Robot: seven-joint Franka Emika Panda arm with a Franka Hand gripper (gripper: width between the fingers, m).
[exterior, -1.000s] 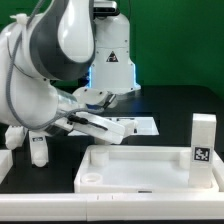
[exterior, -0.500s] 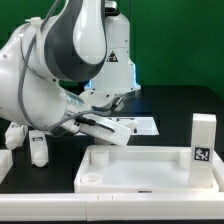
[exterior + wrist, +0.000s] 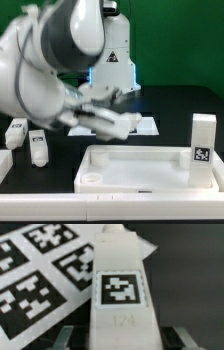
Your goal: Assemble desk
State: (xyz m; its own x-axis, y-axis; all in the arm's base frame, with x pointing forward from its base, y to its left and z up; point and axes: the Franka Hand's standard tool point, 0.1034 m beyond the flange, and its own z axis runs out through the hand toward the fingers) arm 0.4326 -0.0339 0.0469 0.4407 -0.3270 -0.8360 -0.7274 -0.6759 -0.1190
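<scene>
Two-finger gripper (image 3: pixel 122 335): the jaws stand on either side of a short square white plastic leg block (image 3: pixel 120 283), close against its flanks. They pinch it.
Leg block: it lies lengthwise between the fingers with its black-and-white tag facing the wrist camera, over the thin flat white marker board (image 3: pixel 35 277). In the exterior view it sits mid-frame.
Risk, grip: the block would probably skew or slip if the pads meet it off-centre, since smooth plastic gives little hold.
Risk, board: a low jaw could catch the marker board, which lies directly beneath.
Risk, carry: a skewed block would likely not seat squarely in the desk top.
Desk top: a wide white rimmed plastic tray (image 3: pixel 130 151) fills the lower frame, apart from the gripper.
Upright leg: a tagged white block (image 3: pixel 203 138) stands at the tray's end at the exterior view's right. Whether it is seated there cannot be told, and a swing that way might clip it.
Spare legs: two white blocks (image 3: pixel 15 132) (image 3: pixel 38 148) lie on the black table (image 3: pixel 180 105) at the exterior view's left.
Obstruction: the large glossy white robot arm (image 3: pixel 50 60), blurred, hides the fingers in the exterior view.
</scene>
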